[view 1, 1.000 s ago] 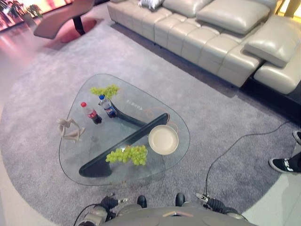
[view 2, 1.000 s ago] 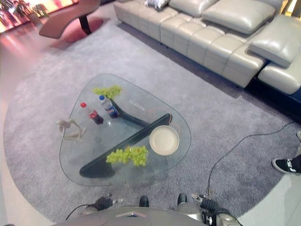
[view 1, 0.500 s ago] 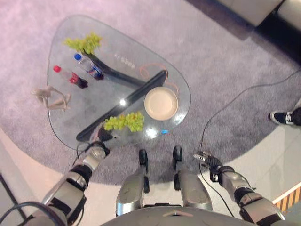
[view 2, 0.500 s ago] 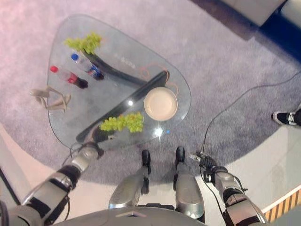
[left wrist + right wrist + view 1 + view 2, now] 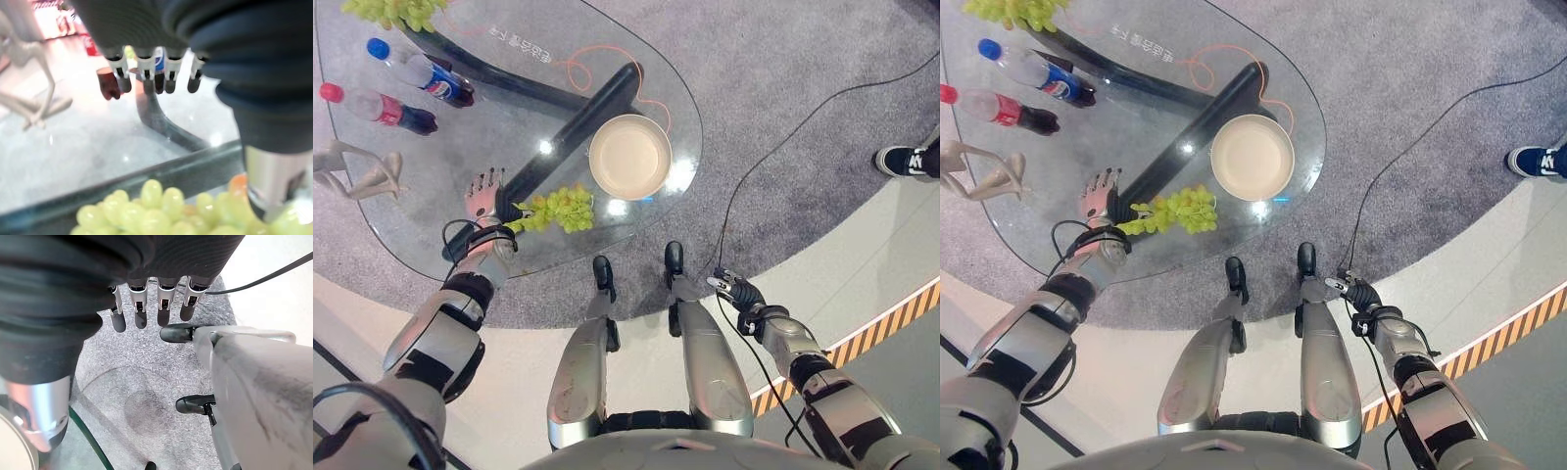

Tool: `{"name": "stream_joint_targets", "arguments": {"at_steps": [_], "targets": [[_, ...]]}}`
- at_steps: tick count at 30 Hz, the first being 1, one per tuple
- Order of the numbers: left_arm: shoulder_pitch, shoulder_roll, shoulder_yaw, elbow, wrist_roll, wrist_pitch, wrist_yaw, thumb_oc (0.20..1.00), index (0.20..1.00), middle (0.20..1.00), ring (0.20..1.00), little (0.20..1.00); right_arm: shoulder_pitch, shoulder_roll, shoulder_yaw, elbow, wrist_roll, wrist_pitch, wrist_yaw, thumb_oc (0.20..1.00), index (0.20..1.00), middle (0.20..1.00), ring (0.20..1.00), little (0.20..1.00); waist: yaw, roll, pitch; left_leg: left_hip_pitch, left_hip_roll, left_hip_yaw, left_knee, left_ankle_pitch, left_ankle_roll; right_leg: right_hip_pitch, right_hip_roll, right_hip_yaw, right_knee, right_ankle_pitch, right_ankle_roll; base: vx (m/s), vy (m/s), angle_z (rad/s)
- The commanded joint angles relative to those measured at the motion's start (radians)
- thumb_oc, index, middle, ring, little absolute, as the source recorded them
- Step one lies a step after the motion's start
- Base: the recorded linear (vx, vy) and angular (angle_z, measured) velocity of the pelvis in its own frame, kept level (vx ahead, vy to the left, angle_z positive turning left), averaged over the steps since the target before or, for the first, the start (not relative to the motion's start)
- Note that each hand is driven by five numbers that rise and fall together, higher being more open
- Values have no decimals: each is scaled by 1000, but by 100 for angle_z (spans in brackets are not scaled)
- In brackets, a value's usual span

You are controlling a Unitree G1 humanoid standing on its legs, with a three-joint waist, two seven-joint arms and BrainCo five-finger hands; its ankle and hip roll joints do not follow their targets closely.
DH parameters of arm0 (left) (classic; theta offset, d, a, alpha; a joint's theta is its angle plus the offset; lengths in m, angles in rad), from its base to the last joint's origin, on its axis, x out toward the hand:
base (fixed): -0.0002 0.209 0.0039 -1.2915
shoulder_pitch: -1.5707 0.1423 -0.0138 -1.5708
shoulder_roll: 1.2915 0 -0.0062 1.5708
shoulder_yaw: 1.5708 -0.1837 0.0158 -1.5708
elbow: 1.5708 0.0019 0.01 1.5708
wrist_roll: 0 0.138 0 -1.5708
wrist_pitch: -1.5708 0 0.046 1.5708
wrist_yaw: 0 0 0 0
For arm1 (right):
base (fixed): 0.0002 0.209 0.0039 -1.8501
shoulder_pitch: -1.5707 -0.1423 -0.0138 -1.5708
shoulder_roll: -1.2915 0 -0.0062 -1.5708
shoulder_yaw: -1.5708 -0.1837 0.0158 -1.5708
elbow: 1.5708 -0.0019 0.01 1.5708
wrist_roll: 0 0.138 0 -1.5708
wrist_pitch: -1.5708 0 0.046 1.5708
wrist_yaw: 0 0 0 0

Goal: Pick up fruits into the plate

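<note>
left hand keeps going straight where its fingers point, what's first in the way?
Probably the red-capped bottle. The left hand hangs open over the glass table, grapes beside it, not ahead. Its wrist view shows the bottles past the fingertips; height is unclear, so it may pass above.

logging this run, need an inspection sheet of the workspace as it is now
Surface: glass coffee table with a dark base under the glass, on a grey rug.
Job's things: green grape bunch on the glass near the robot's edge; cream plate beside it, holding nothing; second grape bunch at the far end.
Clutter: red-capped bottle, blue-capped bottle, pale figurine.
Hands: left hand open over the glass beside the near grapes, holding nothing; right hand open, low at the robot's side, off the table.
Cables: black cable across the rug.
Surroundings: a person's shoe; striped floor tape.
</note>
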State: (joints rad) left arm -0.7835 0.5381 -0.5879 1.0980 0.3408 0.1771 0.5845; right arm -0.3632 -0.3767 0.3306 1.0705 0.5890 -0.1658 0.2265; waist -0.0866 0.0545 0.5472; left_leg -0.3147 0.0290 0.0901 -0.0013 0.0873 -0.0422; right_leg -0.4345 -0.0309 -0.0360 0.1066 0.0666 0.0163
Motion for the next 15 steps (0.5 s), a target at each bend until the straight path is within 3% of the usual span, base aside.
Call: {"name": "stream_joint_targets", "arguments": {"at_steps": [1,6,15], "targets": [[-9,40,-4,79,68,69,49,1000,1000,1000,1000,1000,15,-1,15,-30,55,-40,-2,1000,1000,1000,1000,1000,-14,-32,-27,-150,-58,-86,126,-54,26,-149,46,46,157,-61,32,-41,44,-5],[-43,25,-24,144,81,119,35,1000,1000,1000,1000,1000,-3,1,15,-35,71,-63,-6,1000,1000,1000,1000,1000,-23,-42,-27,-221,-60,-77,160,-51,23,-218,59,57,190,-60,32,-41,50,-5],[-96,12,-73,239,151,168,-82,1000,1000,1000,1000,1000,-33,-3,15,-65,127,-89,0,1000,1000,1000,1000,1000,-35,-61,-27,-323,-68,-74,223,-61,23,-312,77,67,242,-67,30,-19,30,-3]]}}
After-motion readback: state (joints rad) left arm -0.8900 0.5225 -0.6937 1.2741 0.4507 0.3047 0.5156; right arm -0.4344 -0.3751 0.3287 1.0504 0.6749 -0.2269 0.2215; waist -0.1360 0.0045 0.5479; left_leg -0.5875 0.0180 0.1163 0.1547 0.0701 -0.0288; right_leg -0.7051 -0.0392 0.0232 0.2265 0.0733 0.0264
